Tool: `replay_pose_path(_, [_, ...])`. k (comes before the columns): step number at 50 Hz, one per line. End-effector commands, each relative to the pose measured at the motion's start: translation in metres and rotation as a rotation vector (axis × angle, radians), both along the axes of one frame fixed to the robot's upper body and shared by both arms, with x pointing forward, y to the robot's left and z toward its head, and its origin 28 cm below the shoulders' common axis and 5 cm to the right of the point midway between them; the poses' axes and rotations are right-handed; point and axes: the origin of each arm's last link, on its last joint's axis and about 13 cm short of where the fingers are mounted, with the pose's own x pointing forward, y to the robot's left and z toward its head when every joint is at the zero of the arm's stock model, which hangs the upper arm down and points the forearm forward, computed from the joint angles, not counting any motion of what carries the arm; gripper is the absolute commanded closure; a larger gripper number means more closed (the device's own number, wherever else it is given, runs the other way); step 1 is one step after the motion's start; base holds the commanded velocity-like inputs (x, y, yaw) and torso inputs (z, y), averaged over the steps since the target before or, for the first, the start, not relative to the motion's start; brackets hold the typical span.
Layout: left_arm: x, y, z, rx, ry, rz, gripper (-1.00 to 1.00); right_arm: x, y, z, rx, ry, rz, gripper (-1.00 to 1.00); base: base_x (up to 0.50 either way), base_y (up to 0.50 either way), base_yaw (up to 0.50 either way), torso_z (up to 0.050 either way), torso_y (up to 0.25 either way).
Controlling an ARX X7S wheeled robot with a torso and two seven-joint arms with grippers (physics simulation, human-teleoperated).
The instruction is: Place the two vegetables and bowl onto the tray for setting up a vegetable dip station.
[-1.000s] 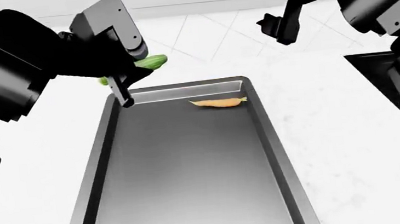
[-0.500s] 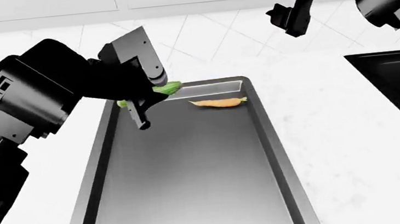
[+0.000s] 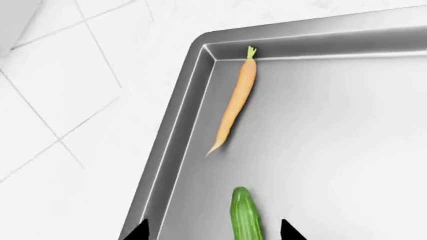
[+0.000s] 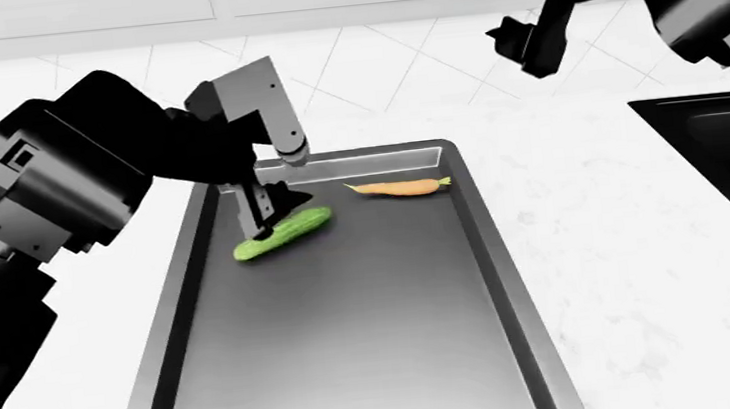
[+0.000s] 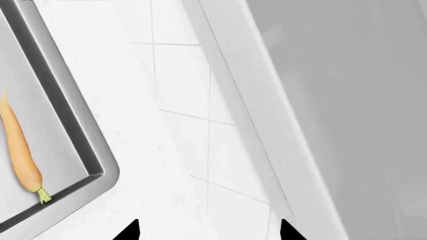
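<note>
The short green cucumber lies on the floor of the dark grey tray near its far left corner. My left gripper hovers just above it, open; in the left wrist view the cucumber lies between the wide-apart fingertips of the gripper, touching neither. The orange carrot lies along the tray's far end; it also shows in the left wrist view and the right wrist view. My right gripper is open and empty, high above the counter beyond the tray's far right corner. The wooden bowl is out of view.
A black sink is set into the white counter at the right. A white tiled wall rises behind the tray. The tray's rim shows in the left wrist view and the right wrist view.
My left gripper came down over the tray's far left corner and opened. The cucumber left its jaws and now lies on the tray. The right arm barely shifted.
</note>
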Motion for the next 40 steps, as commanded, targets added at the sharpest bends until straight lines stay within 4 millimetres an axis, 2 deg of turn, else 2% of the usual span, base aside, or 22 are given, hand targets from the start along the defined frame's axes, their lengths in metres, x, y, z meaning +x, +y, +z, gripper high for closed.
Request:
replay_pose_path(1, [0.001, -0.001, 0.027, -0.015, -0.076, -0.013, -1.0, -0.001, 0.0, -0.006, 0.016, 0.013, 0.002, -1.0, 0.0, 0.0, 0.0, 0.0, 0.0])
replay_pose_path(5, [-0.003, -0.003, 0.047, -0.085, -0.138, -0.031, -1.0, -0.004, 0.002, -0.002, 0.034, 0.018, 0.023, -1.0, 0.0, 0.0, 0.0, 0.0, 0.0])
replay_pose_path(9, [-0.015, 0.002, 0.074, -0.137, -0.218, -0.048, -1.0, -0.009, 0.007, 0.005, 0.073, -0.028, 0.077, -1.0, 0.0, 0.0, 0.0, 0.0, 0.003])
replay_pose_path(11, [-0.021, 0.005, 0.081, -0.131, -0.251, -0.051, -1.0, -0.013, 0.009, 0.01, 0.074, -0.047, 0.094, -1.0, 0.0, 0.0, 0.0, 0.0, 0.0])
replay_pose_path(16, [-0.057, 0.015, 0.103, -0.121, -0.341, -0.104, -1.0, -0.052, 0.023, 0.02, 0.027, -0.107, 0.247, -1.0, 0.0, 0.0, 0.0, 0.0, 0.0])
replay_pose_path(17, [-0.07, 0.016, 0.105, -0.115, -0.362, -0.134, -1.0, -0.07, 0.027, 0.022, 0.03, -0.113, 0.302, -1.0, 0.0, 0.0, 0.0, 0.0, 0.0])
replay_pose_path(20, [-0.093, 0.018, 0.108, -0.105, -0.399, -0.178, -1.0, -0.094, 0.029, 0.028, 0.037, -0.175, 0.313, -1.0, 0.0, 0.0, 0.0, 0.0, 0.0])
replay_pose_path(23, [-0.122, 0.02, 0.118, -0.106, -0.474, -0.223, -1.0, -0.127, 0.032, 0.042, 0.007, -0.299, 0.33, -1.0, 0.0, 0.0, 0.0, 0.0, 0.0])
replay_pose_path(26, [-0.141, 0.023, 0.126, -0.097, -0.544, -0.243, -1.0, -0.154, 0.032, 0.048, -0.03, -0.348, 0.342, -1.0, 0.0, 0.0, 0.0, 0.0, 0.0])
replay_pose_path(28, [-0.15, 0.027, 0.126, -0.076, -0.595, -0.239, -1.0, -0.166, 0.028, 0.046, -0.062, -0.371, 0.326, -1.0, 0.0, 0.0, 0.0, 0.0, 0.0])
replay_pose_path(30, [-0.16, 0.03, 0.12, -0.074, -0.608, -0.238, -1.0, -0.175, 0.026, 0.041, -0.019, -0.353, 0.295, -1.0, 0.0, 0.0, 0.0, 0.0, 0.0])
replay_pose_path(34, [-0.186, 0.036, 0.102, -0.092, -0.641, -0.231, -1.0, -0.197, 0.023, 0.02, -0.034, -0.33, 0.303, -1.0, 0.0, -0.05, 0.0, 0.0, 0.0])
replay_pose_path(37, [-0.201, 0.036, 0.09, -0.095, -0.639, -0.244, -1.0, -0.207, 0.023, 0.004, -0.019, -0.3, 0.304, -1.0, 0.0, -0.06, 0.0, 0.0, 0.0])
replay_pose_path(40, [-0.211, 0.037, 0.087, -0.104, -0.648, -0.246, -1.0, -0.213, 0.026, -0.001, 0.004, -0.285, 0.277, -1.0, 0.0, -0.37, 0.0, 0.0, 0.0])
